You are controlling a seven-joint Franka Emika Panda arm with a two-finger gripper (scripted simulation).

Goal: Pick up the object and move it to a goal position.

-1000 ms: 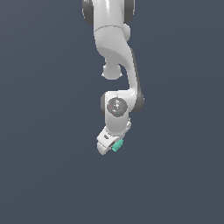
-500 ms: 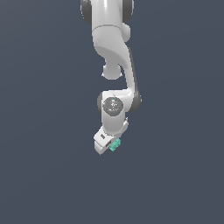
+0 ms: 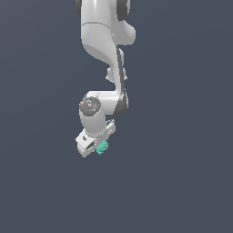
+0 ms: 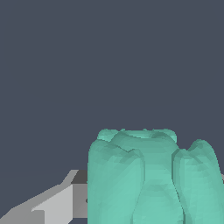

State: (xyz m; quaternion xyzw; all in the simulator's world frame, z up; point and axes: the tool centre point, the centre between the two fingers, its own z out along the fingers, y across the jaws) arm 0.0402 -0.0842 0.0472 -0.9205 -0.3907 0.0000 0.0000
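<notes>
The object [image 3: 102,147] is a small teal blocky piece, seen in the exterior view at the tip of the white arm, held in my gripper [image 3: 97,148], which is shut on it. In the wrist view the object [image 4: 153,175] looms large with rounded ridged lobes, and one grey finger [image 4: 52,203] shows beside it. The other finger is hidden behind the teal piece. No goal marker shows in either view.
The white arm [image 3: 104,50] reaches down from the top of the exterior view against a plain dark grey-blue background. No other objects, edges or surfaces show.
The gripper with the teal object has moved towards the exterior view's left and slightly up, and the wrist has turned with it.
</notes>
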